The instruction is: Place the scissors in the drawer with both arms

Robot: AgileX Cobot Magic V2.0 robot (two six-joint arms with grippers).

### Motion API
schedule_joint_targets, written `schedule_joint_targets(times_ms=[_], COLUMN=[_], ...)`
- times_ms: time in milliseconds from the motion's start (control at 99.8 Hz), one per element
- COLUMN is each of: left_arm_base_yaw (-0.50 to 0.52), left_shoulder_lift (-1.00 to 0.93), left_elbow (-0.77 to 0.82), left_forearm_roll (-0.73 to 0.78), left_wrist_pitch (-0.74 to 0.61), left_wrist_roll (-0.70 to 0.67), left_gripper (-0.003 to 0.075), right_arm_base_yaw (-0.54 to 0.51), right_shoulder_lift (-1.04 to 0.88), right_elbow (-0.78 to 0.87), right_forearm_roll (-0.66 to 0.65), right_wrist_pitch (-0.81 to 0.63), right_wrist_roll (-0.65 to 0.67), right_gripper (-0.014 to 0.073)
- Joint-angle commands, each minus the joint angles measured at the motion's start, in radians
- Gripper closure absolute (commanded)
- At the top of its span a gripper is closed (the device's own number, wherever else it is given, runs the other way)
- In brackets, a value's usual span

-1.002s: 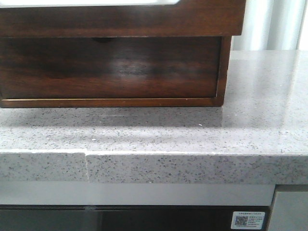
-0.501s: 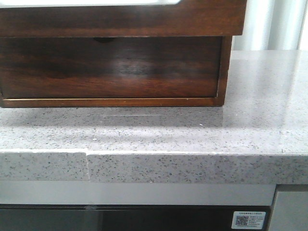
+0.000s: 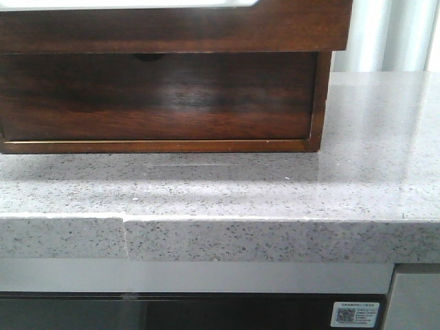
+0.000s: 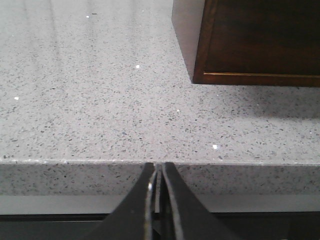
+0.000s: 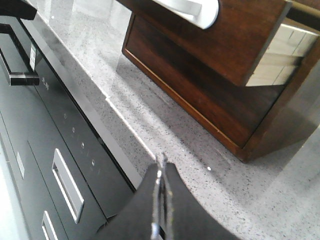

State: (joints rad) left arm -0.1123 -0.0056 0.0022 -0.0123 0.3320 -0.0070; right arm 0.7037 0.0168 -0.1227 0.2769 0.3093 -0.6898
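The drawer (image 3: 158, 96) is a dark glossy wood front with a white plate and handle on it. It sits pulled out, jutting past its wooden casing (image 3: 172, 27). It also shows in the left wrist view as the drawer (image 4: 265, 40) and in the right wrist view as the drawer (image 5: 200, 85). The scissors are out of view. My left gripper (image 4: 158, 167) is shut and empty at the counter's front edge, well short of the box. My right gripper (image 5: 161, 159) is shut and empty above the counter's front edge. Neither gripper shows in the front view.
The box stands on a speckled grey stone counter (image 3: 275, 185). A white plate with a handle is on the front of the drawer. Below the counter's edge are dark appliance fronts (image 5: 50, 125) with a recessed handle (image 5: 67, 185) and a QR sticker (image 3: 353, 314).
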Motion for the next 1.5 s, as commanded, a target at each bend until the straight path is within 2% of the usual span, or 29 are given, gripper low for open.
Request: schedule_joint_targets(times_ms=[0,40,110,180,260,351,481,541,731,922,1062,1232,1493], left_arm_base_yaw=[0.001,0.001,0.001,0.001,0.001,0.001,0.001,0.001,0.001,0.001,0.001,0.001,0.001], left_shoulder_lift=[-0.031,-0.031,-0.031,-0.031,-0.031,-0.031,-0.031,-0.031,-0.031,-0.031,-0.031,-0.031,-0.031], left_elbow=[0.023,0.023,0.023,0.023,0.023,0.023,0.023,0.023,0.023,0.023,0.023,0.023,0.023], left_forearm_roll=[0.001,0.001,0.001,0.001,0.001,0.001,0.001,0.001,0.001,0.001,0.001,0.001,0.001], left_wrist_pitch=[-0.030,-0.030,-0.030,-0.030,-0.030,-0.030,-0.030,-0.030,-0.030,-0.030,-0.030,-0.030,-0.030], left_wrist_roll=[-0.013,-0.013,-0.013,-0.013,-0.013,-0.013,-0.013,-0.013,-0.013,-0.013,-0.013,-0.013,-0.013], left_gripper=[0.0739,0.0739,0.0739,0.0738,0.0739,0.0739,0.0739,0.0738,0.0739,0.0739,0.0739,0.0739,0.0739], right_arm_base_yaw=[-0.020,-0.041,-0.089,-0.154,-0.224,-0.309,-0.467,-0.526,-0.702,-0.799,-0.849,-0.858,-0.858], right_shoulder_lift=[0.010,0.010,0.010,0.010,0.010,0.010,0.010,0.010,0.008,-0.047,-0.047,-0.047,-0.047], right_elbow=[-0.022,-0.022,-0.015,-0.008,0.009,0.040,0.115,0.144,0.148,0.148,0.150,0.150,0.150], right_forearm_roll=[-0.003,-0.003,-0.051,-0.196,-0.346,-0.451,-0.462,-0.464,-0.470,-0.465,-0.335,-0.343,-0.343], right_wrist_pitch=[-0.098,-0.100,-0.115,-0.139,-0.184,-0.309,-0.564,-0.630,-0.540,-0.245,-0.139,-0.032,-0.008], right_wrist_roll=[0.018,0.070,0.257,0.493,0.668,0.770,0.849,0.881,0.901,0.893,0.709,0.707,0.707], right_gripper=[0.0665,0.0665,0.0665,0.0665,0.0665,0.0665,0.0665,0.0665,0.0665,0.0665,0.0665,0.0665,0.0665])
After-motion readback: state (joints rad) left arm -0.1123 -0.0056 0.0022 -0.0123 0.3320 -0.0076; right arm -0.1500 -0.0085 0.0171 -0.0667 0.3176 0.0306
